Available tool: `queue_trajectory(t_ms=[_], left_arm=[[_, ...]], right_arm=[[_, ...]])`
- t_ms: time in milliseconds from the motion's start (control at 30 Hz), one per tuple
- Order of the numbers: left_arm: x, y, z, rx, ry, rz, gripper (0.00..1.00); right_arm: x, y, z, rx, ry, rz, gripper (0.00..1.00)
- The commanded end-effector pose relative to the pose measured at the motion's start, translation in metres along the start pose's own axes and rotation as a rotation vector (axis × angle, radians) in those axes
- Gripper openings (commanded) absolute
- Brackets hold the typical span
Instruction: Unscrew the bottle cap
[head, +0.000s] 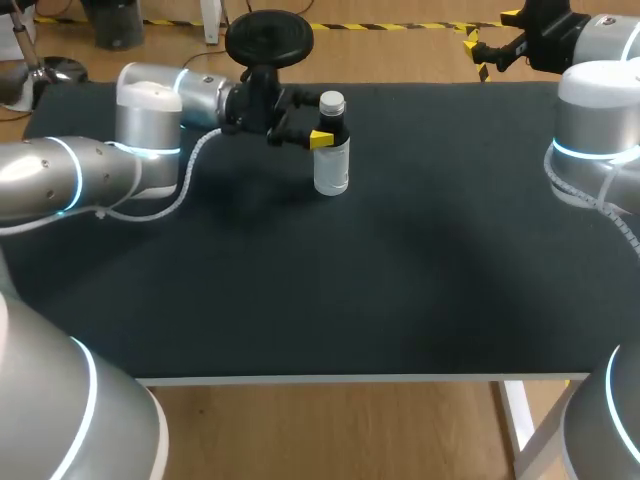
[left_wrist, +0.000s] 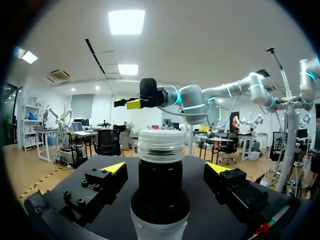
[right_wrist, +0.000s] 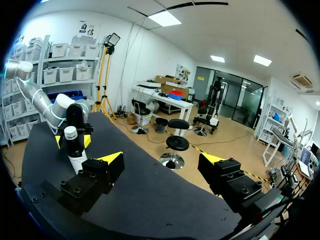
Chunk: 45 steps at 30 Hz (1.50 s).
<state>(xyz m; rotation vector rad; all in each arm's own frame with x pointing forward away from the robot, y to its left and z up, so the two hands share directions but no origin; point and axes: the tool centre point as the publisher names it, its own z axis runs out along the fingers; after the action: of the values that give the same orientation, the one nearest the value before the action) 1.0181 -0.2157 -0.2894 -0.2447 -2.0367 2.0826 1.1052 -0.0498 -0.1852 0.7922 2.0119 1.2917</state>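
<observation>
Straddling the upright dark-necked, white-labelled plastic bottle (head: 331, 160) below its ribbed clear cap (left_wrist: 160, 145) with left gripper (left_wrist: 165, 170) spread wide, not touching, likely to brace it; waiting well away with right gripper (right_wrist: 160, 162), likewise wide.

light: bright, from overhead | shadows: soft, beside bottle (head: 331, 165) on table (head: 420, 300) | glare: sheen on left arm (head: 45, 178)

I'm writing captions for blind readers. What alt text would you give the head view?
A bottle with a white cap stands upright on the far part of a black table, its dark neck between the open yellow-tipped fingers of the left gripper. The right gripper sits beyond the table's far right corner.
</observation>
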Motion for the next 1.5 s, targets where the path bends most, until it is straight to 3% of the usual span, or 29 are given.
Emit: queue_trajectory(t_ms=[33,400,433,467,567,600,633,1500], left_arm=[[-0.0066,0.0024,0.0003,0.002,0.028,-0.001,1.0],[-0.0069,0.0017,0.0019,-0.002,0.034,0.002,0.98],[-0.007,0.0016,0.0021,-0.003,0.034,0.002,0.86],[-0.007,0.0015,0.0021,-0.004,0.034,0.002,0.56],[-0.0071,0.0012,0.0026,-0.004,0.034,0.004,0.34],[-0.0071,0.001,0.0026,-0.005,0.034,0.004,0.08],[-0.0071,0.0009,0.0026,-0.005,0.033,0.005,0.0],[-0.0036,-0.0055,-0.0055,-0.007,0.016,0.028,0.0]], right_arm=[[0.0,0.0,-0.0004,0.0,0.0,0.0,1.0],[0.0,0.0,-0.0004,0.0,0.0,0.0,1.0],[0.0,0.0,-0.0004,0.0,0.0,0.0,1.0],[0.0,0.0,-0.0004,0.0,0.0,0.0,1.0],[0.0,0.0,-0.0004,0.0,0.0,0.0,1.0],[0.0,0.0,-0.0004,0.0,0.0,0.0,1.0],[0.0,0.0,-0.0004,0.0,0.0,0.0,1.0],[0.0,0.0,-0.0004,0.0,0.0,0.0,1.0]])
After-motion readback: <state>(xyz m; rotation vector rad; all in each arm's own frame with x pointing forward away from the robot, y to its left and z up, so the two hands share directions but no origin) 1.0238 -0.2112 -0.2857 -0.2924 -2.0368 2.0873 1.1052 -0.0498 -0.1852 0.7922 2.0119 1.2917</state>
